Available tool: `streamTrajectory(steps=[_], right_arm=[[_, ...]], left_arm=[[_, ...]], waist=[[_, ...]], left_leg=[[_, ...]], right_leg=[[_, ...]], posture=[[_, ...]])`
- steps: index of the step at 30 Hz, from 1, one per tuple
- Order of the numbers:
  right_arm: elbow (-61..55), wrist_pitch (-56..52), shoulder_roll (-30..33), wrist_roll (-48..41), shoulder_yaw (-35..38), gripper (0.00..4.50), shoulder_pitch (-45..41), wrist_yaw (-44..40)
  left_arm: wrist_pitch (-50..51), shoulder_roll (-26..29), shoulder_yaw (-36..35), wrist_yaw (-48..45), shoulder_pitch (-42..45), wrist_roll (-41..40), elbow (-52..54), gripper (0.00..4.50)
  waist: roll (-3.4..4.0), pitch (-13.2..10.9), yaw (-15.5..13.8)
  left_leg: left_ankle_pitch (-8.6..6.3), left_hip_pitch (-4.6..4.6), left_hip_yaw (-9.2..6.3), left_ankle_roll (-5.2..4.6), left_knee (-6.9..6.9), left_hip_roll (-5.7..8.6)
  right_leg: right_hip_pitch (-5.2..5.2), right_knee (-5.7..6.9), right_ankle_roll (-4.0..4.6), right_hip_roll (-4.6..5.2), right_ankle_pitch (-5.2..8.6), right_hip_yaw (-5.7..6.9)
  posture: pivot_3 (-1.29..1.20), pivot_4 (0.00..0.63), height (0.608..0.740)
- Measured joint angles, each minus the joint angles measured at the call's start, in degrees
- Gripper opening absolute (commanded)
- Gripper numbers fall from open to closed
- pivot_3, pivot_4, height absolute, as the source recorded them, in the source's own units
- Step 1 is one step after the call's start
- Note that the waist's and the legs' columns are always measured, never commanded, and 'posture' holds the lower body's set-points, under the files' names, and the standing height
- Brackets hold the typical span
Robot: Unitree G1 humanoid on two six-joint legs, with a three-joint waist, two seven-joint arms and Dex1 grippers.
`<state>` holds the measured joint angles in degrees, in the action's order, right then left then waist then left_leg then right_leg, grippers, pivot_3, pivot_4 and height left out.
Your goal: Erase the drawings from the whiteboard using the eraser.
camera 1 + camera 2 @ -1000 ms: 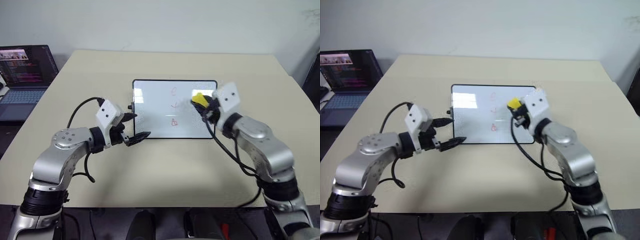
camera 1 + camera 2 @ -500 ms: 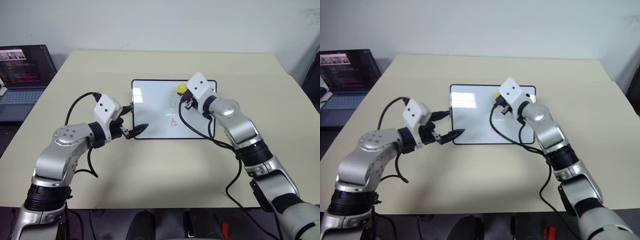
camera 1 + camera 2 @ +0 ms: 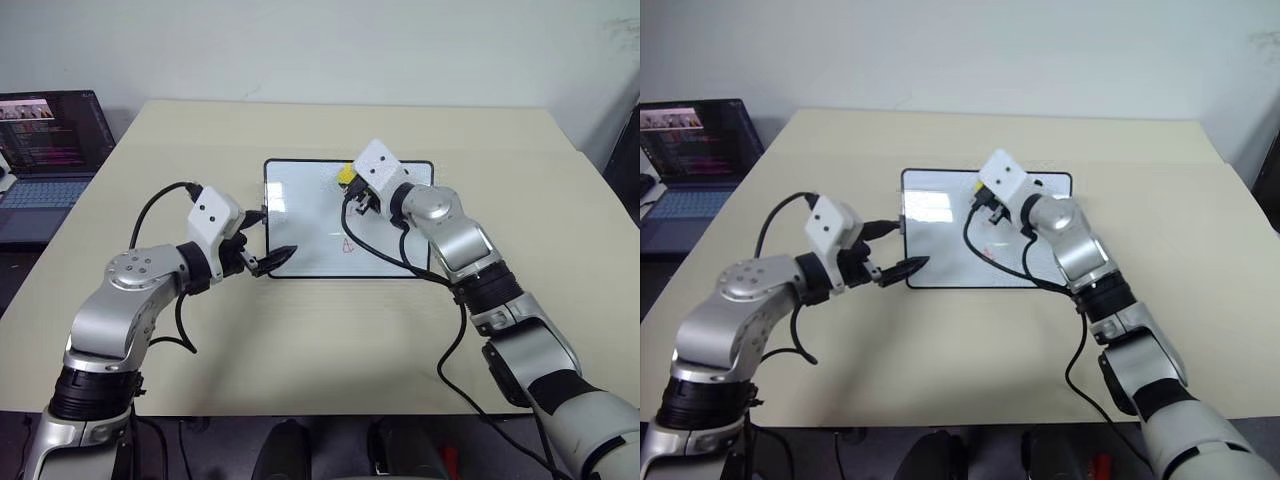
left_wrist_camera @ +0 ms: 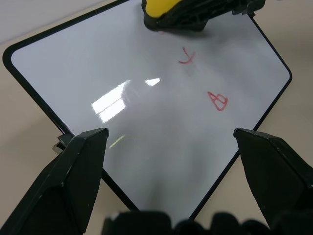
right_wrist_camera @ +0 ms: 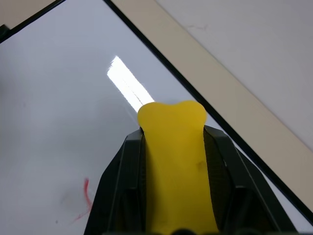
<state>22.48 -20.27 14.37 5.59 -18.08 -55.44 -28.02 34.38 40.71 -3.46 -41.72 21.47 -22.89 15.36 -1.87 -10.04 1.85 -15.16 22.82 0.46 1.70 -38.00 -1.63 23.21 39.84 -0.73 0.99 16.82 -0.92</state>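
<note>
The whiteboard [image 3: 300,215] lies flat in the middle of the tan table. My right gripper [image 3: 349,181] is shut on the yellow eraser [image 3: 344,174], which sits over the board's upper middle, right at the top of the column of drawings. Whether it presses on the surface I cannot tell. Two red drawings [image 4: 187,57] [image 4: 217,100] show below it, and a trace of red [image 4: 160,32] peeks out at the eraser's edge [image 4: 161,12]. My left gripper [image 3: 268,236] is open at the board's near left edge, holding nothing. The right wrist view shows the eraser [image 5: 173,147] between the black fingers [image 5: 117,191].
An open laptop [image 3: 45,140] stands at the far left, off the table's edge. Black cables hang from both wrists; the right one [image 3: 375,255] drapes across the board's lower half. Bare tan tabletop [image 3: 330,340] surrounds the board.
My right gripper has carried the eraser leftward from the board's right side to its upper middle, onto the top drawing. The left gripper has hardly moved.
</note>
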Motion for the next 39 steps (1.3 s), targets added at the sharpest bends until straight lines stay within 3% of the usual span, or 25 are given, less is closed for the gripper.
streamTrajectory(steps=[9, 20, 31, 39], right_arm=[[-0.43, -0.05, 0.01, 1.15, -0.01, 1.25, 0.64, -1.86], [1.26, 1.87, -1.40, 3.57, 0.97, 1.25, -0.64, 2.02], [-1.83, 2.35, 0.18, 6.40, -3.13, 1.25, 1.96, -4.15], [-1.19, 0.81, -1.31, 4.25, 4.11, 1.25, -0.12, 1.14]], left_arm=[[-0.05, -0.27, 0.00, 0.07, -0.06, 0.02, 0.01, 4.50], [-0.05, -0.31, 0.00, -0.13, -0.06, 0.03, 0.02, 4.50], [-0.05, -0.30, 0.00, -0.18, -0.14, 0.02, 0.06, 4.50], [-0.04, -0.30, 0.00, -0.18, -0.56, 0.01, 0.18, 4.50]], waist=[[0.00, 0.00, 0.01], [0.01, -0.01, 0.01], [0.00, 0.00, 0.02], [0.03, -0.03, -0.01]], left_leg=[[0.05, -0.07, -0.02, -0.03, -0.06, 0.00], [0.05, 0.04, -0.02, -0.03, -0.03, 0.00], [0.06, -0.07, -0.04, -0.04, -0.05, 0.00], [0.06, 0.09, -0.05, -0.03, -0.01, 0.00]], right_leg=[[-0.01, 0.15, 0.06, -0.01, -0.03, 0.01], [0.05, 0.04, 0.06, 0.00, -0.03, 0.01], [-0.01, 0.15, 0.07, -0.01, -0.03, 0.03], [0.06, -0.02, 0.07, 0.00, -0.03, 0.05]], posture=[[0.00, 0.150, 0.740], [0.00, 0.150, 0.740], [0.00, 0.150, 0.740], [0.00, 0.150, 0.740]])
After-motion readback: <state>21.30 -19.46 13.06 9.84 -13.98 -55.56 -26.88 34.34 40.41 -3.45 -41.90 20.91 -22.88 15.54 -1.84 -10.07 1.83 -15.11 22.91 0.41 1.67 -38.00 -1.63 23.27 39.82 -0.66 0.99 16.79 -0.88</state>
